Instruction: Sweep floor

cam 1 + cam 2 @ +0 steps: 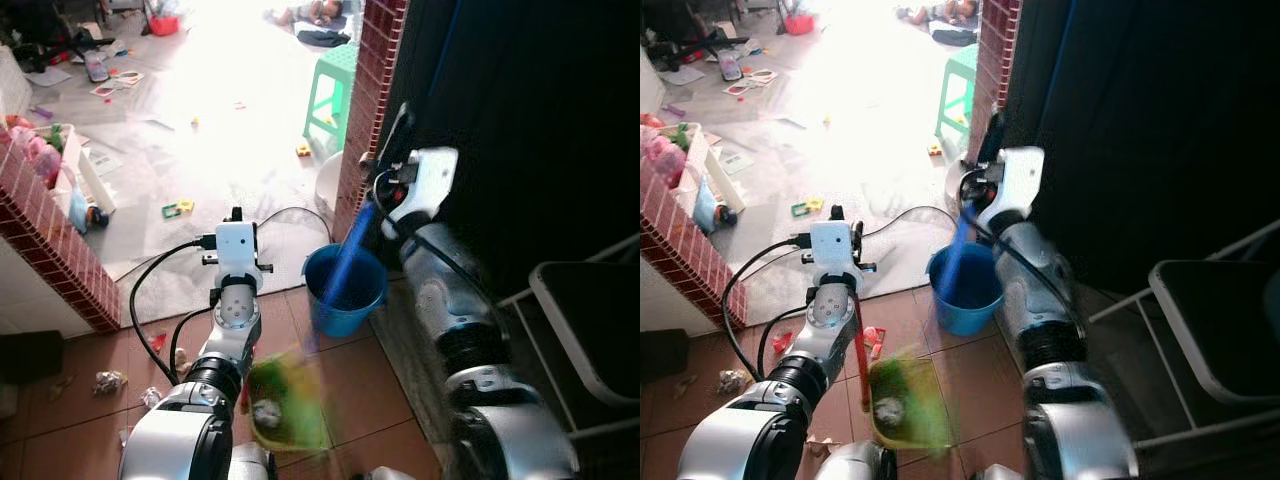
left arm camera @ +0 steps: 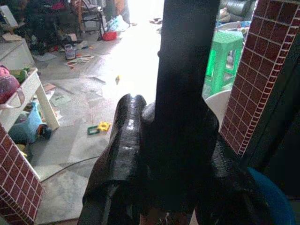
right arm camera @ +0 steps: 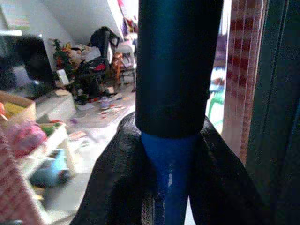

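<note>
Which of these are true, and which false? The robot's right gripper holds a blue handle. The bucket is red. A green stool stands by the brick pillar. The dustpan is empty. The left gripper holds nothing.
1. The right gripper holds a blue handle: true.
2. The bucket is red: false, it is blue.
3. A green stool stands by the brick pillar: true.
4. The dustpan is empty: false, a pale scrap lies in it.
5. The left gripper holds nothing: false, it is closed on a dark handle.
</note>
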You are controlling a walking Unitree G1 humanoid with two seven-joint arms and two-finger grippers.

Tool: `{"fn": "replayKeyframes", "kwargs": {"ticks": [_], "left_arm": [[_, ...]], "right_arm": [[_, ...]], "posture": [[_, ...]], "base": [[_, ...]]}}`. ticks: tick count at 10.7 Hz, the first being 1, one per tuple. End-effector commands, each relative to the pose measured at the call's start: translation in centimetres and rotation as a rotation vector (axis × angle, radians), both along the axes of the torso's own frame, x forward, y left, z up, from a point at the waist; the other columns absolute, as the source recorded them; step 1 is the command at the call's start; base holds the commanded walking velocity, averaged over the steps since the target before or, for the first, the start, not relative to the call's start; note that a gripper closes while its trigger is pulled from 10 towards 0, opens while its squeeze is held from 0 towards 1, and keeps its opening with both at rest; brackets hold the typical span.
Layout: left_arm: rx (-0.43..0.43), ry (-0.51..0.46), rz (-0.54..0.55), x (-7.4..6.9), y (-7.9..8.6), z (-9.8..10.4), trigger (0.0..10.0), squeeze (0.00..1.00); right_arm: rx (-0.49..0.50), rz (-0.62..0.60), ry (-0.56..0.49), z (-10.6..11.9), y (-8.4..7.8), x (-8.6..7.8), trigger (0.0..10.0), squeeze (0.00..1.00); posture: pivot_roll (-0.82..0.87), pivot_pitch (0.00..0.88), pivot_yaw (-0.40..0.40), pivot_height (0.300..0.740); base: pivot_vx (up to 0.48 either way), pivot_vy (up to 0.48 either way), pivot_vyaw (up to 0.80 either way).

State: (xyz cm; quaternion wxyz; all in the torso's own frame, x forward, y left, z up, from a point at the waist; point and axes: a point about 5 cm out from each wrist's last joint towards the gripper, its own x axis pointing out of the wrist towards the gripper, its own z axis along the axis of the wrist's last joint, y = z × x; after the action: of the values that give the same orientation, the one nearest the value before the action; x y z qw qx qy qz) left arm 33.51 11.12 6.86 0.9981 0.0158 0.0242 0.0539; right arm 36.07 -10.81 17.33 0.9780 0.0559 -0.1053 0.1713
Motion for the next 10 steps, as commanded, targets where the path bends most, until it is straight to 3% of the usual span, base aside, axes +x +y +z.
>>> {"fn": "replayKeyframes", "kwargs": {"ticks": [1,2,3,5,6,7,10], "left_arm": [[-0.063,0.034,-0.025,-0.4,-0.8,-0.7,10.0,0.00],[-0.077,0.034,-0.027,-0.4,-0.8,-0.7,10.0,0.00],[-0.081,0.036,-0.019,-0.4,-0.6,-0.8,10.0,0.00],[-0.044,0.075,-0.003,-0.1,0.0,-0.8,10.0,0.00],[-0.087,0.025,-0.101,0.0,0.3,-0.2,10.0,0.00],[-0.078,0.005,-0.084,0.0,0.7,0.0,10.0,0.00],[-0.059,-0.162,0.009,0.0,3.4,3.2,10.0,0.00]], "right_arm": [[-0.035,-0.035,-0.105,1.7,-0.9,-0.3,10.0,0.00],[-0.043,-0.048,-0.096,1.4,-1.3,-0.4,10.0,0.00],[-0.089,-0.096,-0.074,0.2,-2.8,-1.0,10.0,0.00],[-0.132,-0.144,-0.053,-0.9,-3.9,-1.5,10.0,0.00],[-0.149,-0.161,-0.038,-1.5,-4.2,-1.9,10.0,0.00],[-0.162,-0.180,-0.029,-1.9,-4.4,-2.1,10.0,0.00],[-0.226,-0.258,0.025,-3.9,-5.3,-2.9,10.0,0.00]], "posture": [[0.01,0.000,-0.038,0.740],[0.01,0.000,-0.038,0.740],[0.01,0.000,-0.038,0.740],[0.00,0.000,-0.033,0.740],[0.00,0.000,-0.032,0.740],[0.00,0.000,-0.031,0.740],[0.00,0.000,-0.029,0.740]], "base": [[0.000,0.000,0.00],[0.000,0.000,0.00],[0.000,0.000,0.00],[0.000,0.000,0.00],[0.000,0.000,0.00],[0.000,0.000,0.00],[0.000,0.000,0.00]]}}
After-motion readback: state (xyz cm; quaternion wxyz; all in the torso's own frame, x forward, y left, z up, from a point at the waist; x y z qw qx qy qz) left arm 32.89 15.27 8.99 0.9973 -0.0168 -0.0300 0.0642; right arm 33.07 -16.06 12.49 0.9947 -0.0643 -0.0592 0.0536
